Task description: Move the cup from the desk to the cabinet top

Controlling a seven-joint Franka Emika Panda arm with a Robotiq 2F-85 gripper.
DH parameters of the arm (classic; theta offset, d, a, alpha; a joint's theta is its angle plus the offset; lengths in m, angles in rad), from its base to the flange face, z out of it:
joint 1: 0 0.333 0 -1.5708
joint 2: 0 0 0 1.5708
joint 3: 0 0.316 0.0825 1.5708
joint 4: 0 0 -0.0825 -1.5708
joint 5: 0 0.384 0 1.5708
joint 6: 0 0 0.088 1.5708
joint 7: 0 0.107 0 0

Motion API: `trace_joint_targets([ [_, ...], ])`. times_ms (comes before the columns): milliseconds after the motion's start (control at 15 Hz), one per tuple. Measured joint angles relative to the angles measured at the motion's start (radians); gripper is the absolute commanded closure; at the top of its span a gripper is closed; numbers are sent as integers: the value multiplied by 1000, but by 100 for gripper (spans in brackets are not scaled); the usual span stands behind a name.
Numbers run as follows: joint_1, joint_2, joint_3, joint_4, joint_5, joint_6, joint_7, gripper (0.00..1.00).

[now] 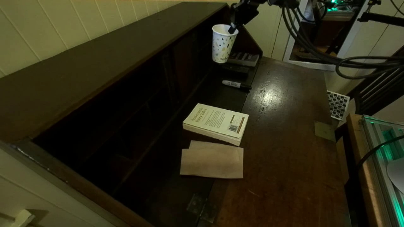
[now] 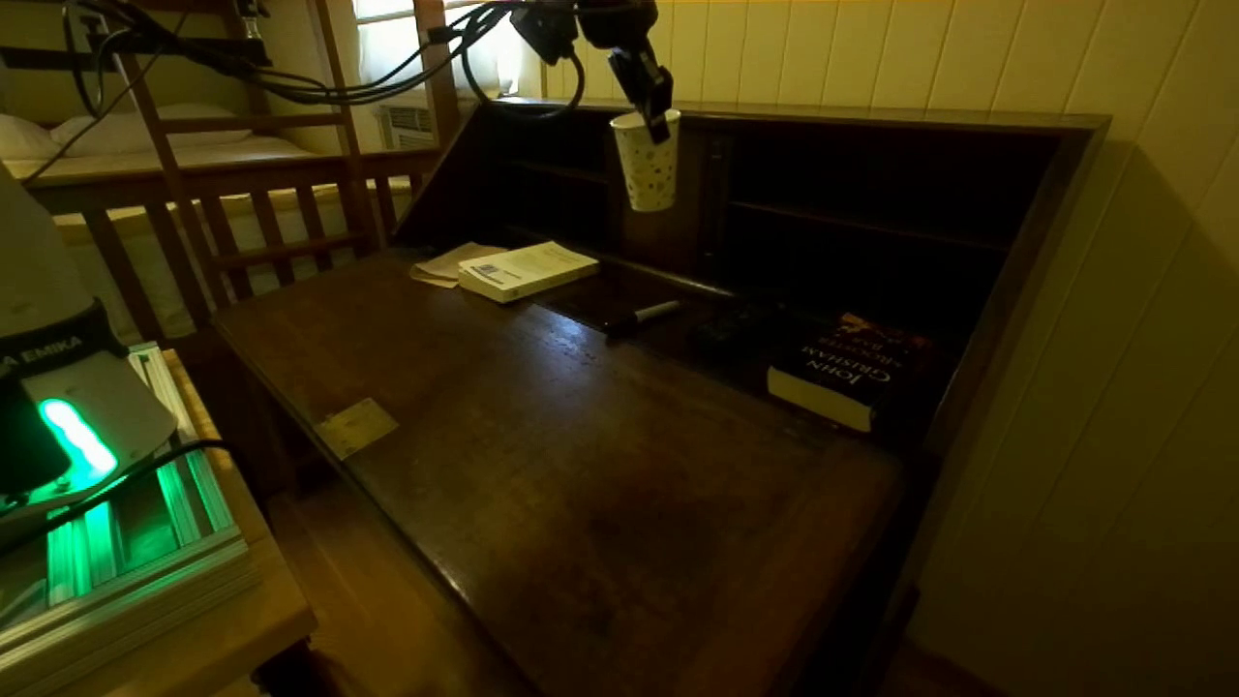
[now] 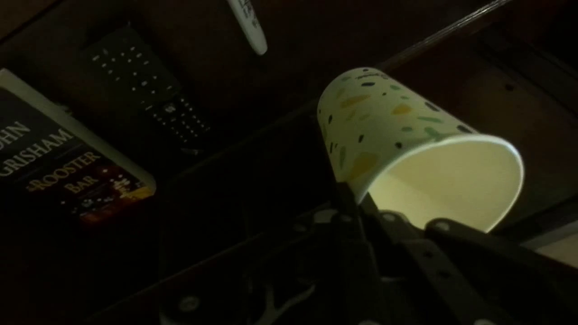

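Half the task is judged done: the cup [image 2: 646, 174], pinched at its rim by the gripper [image 2: 661, 127], is held above the far side of the desk [image 2: 581, 465], but not yet placed on the cabinet top [image 1: 110, 53].

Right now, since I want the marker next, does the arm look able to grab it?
Probably not: the tool is shut on the cup at its rim and would need freeing first, though nothing visibly covers the marker.
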Motion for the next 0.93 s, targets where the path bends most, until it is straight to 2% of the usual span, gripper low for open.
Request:
trace_joint_targets([
  [533,-23,-9,-84,94,-56,-8,0,97],
  [933,-23,-9,-89,99,-58,-8,0,97],
])
